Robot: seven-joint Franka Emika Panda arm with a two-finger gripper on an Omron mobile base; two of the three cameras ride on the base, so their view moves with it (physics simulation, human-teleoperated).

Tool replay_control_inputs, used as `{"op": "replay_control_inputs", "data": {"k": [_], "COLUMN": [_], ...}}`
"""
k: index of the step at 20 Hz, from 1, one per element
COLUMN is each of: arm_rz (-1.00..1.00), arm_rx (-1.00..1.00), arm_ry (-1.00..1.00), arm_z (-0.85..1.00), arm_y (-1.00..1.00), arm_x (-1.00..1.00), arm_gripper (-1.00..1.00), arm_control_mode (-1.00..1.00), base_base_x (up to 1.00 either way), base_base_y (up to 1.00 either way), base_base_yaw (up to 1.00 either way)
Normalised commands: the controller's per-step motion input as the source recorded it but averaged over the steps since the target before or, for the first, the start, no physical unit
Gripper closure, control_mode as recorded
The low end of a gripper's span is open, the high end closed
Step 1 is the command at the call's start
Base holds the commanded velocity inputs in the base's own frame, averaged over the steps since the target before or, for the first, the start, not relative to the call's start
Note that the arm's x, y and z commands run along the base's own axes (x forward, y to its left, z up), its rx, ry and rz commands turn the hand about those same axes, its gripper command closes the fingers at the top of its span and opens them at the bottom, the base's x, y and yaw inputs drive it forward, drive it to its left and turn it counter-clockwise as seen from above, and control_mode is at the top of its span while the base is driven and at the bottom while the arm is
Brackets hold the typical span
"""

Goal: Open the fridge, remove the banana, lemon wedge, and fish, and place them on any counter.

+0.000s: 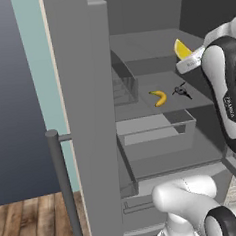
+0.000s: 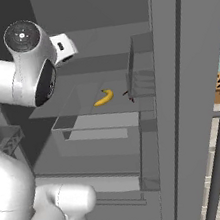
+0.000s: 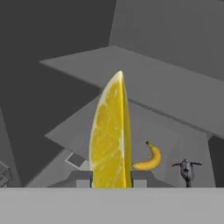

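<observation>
With the fridge [image 1: 83, 92] door swung wide, the fingers [image 3: 111, 181] were clamped on the lemon wedge [image 3: 109, 135], held up clear of the shelf so it could be carried out, while the banana [image 1: 159, 97] and fish [image 1: 181, 91] lay side by side below.

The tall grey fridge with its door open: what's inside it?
On a grey shelf lie a curved yellow banana and a small dark fish. The gripper holds a yellow lemon wedge. The arm hides the right side.
</observation>
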Motion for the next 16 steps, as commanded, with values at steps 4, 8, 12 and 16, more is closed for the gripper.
{"op": "replay_control_inputs", "data": {"k": [4,8,12,16], "arm_rz": [-0.07,-0.16,-0.24,-0.22], "arm_rx": [0.00,0.00,0.00,0.00], "arm_ry": [0.01,-0.02,-0.04,0.00], "arm_z": [-0.14,-0.25,-0.14,-0.01], "arm_y": [0.08,0.00,0.00,0.00], "arm_x": [-0.94,-0.65,-0.45,-0.37], "arm_gripper": [1.00,1.00,1.00,1.00], "arm_control_mode": [-1.00,-1.00,-1.00,-1.00], "base_base_x": [0.00,0.00,0.00,0.00], "base_base_y": [0.00,0.00,0.00,0.00], "base_base_yaw": [0.00,0.00,0.00,0.00]}}
